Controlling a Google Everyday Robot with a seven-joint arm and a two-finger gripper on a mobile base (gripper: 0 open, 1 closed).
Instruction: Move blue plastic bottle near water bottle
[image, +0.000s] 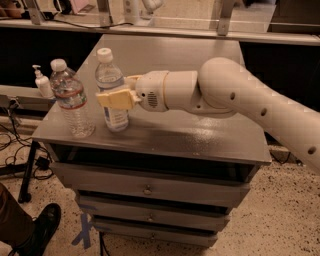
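Observation:
The blue plastic bottle (112, 90) is slim, clear and bluish with a white cap and a white label. It stands upright on the grey cabinet top (200, 135), near the front left. My gripper (116, 96) reaches in from the right and is shut on the blue plastic bottle at mid-height, its cream fingers (117, 98) across the front. The water bottle (72, 100) is wider and ribbed, with a white cap and a red-and-white band. It stands just left of the blue plastic bottle, a small gap between them.
A small white pump bottle (42, 82) stands on a lower ledge behind the water bottle. The cabinet has drawers (147, 190) below. A person's dark shoe (40, 227) and cables lie on the floor at the lower left. My arm (260, 110) spans the right side of the top.

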